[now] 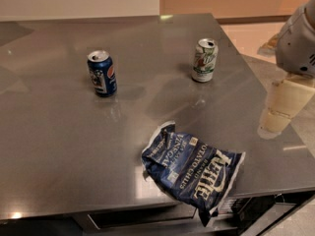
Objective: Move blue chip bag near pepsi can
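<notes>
1. Grey, faintly reflective metal fills most of the view: a tabletop [59, 146], shown from above and in front, with pale walls behind it.
2. The blue chip bag [192, 173] is laid flat and crumpled near the front edge of the tabletop, right of centre. White lettering is printed on its dark navy foil, and its lower corner is pushed out past the front edge.
3. The pepsi can [102, 73] is stood upright on the left half of the tabletop, further back and well apart from the bag. Its round red, white and blue logo is turned towards the viewer.
4. A white-and-green can [204, 60] is stood upright further right, at about the same depth, well apart from the pepsi can and the bag.
5. The end effector [281, 108] is seen at the right edge of the view as cream-coloured blocks below a rounded light grey arm housing [298, 38]. It is held by the right edge of the tabletop, well apart from the bag and both cans.
6. Whether the end effector is open or closed cannot be told.
</notes>
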### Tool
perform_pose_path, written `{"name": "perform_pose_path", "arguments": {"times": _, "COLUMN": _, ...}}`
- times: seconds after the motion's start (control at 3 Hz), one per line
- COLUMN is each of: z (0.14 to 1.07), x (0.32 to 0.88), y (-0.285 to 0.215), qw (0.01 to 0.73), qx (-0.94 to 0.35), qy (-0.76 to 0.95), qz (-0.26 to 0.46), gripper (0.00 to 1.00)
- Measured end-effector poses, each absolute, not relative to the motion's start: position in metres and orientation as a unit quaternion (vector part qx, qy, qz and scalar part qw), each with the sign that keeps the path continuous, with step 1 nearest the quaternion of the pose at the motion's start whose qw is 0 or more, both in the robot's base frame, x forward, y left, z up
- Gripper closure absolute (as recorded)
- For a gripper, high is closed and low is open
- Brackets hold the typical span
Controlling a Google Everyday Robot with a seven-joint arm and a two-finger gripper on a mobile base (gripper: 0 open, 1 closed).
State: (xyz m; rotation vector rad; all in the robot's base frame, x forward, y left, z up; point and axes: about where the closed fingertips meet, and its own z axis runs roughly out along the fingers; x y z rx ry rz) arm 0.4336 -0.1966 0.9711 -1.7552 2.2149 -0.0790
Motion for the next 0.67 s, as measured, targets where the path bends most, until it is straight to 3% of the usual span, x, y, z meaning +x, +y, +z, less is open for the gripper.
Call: {"name": "perform_pose_path", "arguments": {"times": 0.67, "z": 0.920, "x": 0.414, "y": -0.150, "qw": 0.121, "qx": -0.648, "qy": 0.752, "qz": 0.008, "gripper": 0.00}}
